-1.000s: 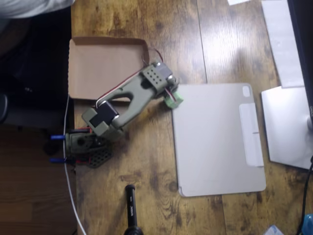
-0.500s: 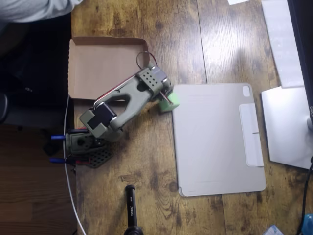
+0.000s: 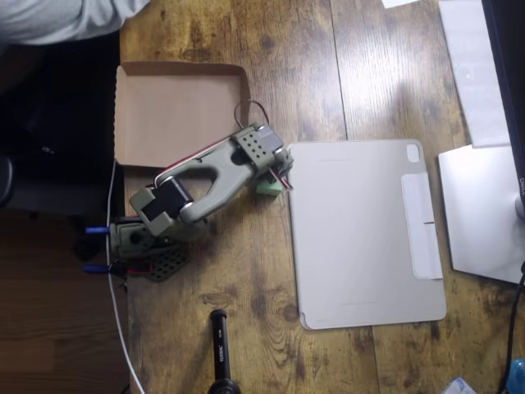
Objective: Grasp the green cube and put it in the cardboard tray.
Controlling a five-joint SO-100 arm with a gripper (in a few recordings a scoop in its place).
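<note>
The gripper point(image 3: 271, 182) is hanging just right of the tray point(image 3: 176, 111), its head covering most of the cube point(image 3: 269, 187) (a green sliver showing by the tablet case point(image 3: 365, 234)); whether it is clamping it is unclear

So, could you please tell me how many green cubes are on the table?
1: the green cube sits under the pincer, beside the tablet case's left edge. Others could be hidden beneath the arm.
</note>
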